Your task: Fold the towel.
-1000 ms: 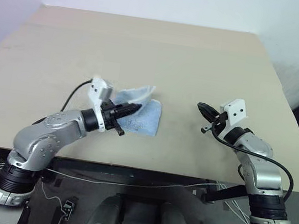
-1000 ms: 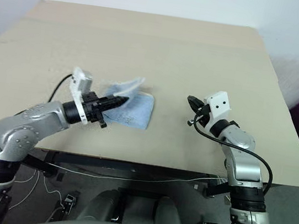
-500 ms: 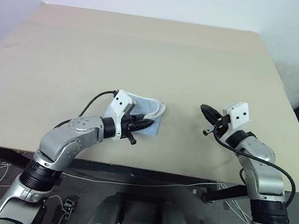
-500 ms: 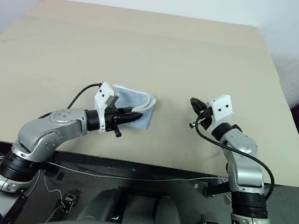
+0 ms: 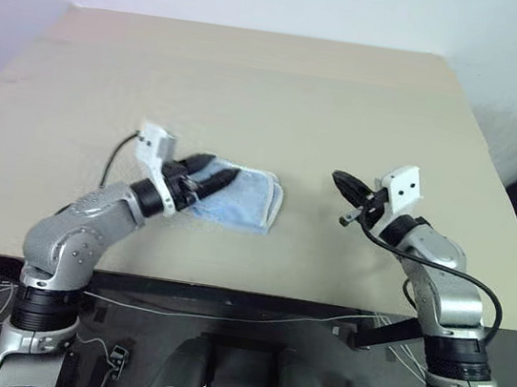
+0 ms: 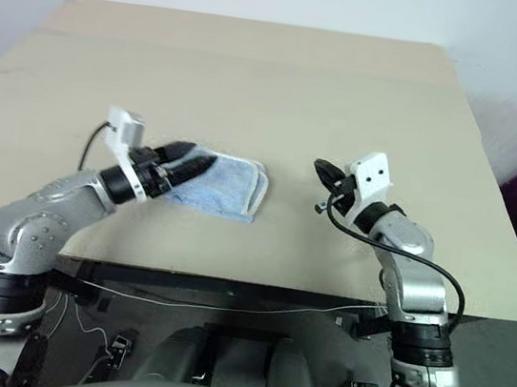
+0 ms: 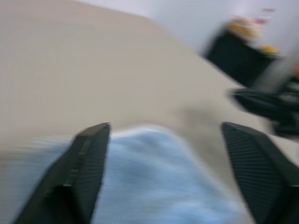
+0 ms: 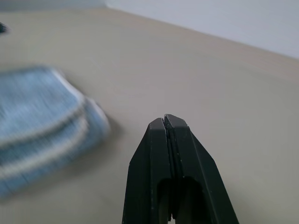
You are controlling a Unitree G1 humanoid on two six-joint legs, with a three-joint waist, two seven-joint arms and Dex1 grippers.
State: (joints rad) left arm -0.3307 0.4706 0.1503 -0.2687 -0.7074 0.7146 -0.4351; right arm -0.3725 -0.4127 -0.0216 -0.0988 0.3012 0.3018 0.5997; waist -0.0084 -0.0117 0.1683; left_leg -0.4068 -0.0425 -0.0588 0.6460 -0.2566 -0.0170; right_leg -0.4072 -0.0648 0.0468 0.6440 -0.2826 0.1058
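Note:
The light blue towel (image 5: pixel 246 201) lies folded on the tan table (image 5: pixel 254 87), its doubled white hem (image 8: pixel 70 123) turned toward my right gripper. My left gripper (image 5: pixel 212 171) hovers over the towel's left end. It is open, and in the left wrist view its fingers (image 7: pixel 91 154) stand wide apart over the blue cloth (image 7: pixel 159 182) with nothing held. My right gripper (image 5: pixel 340 179) is shut and empty. It sits a short way to the right of the towel, just above the table and pointing at it.
The table's front edge (image 5: pixel 254 294) runs close below both arms, with cables and the floor beneath it. Bare tabletop stretches behind the towel to the far edge (image 5: pixel 262 32). A white wall stands beyond it.
My left gripper has opened and let go of the towel, then drawn back to the left. The raised flap has dropped, so the towel lies flat and folded. My right gripper has shifted slightly toward it.

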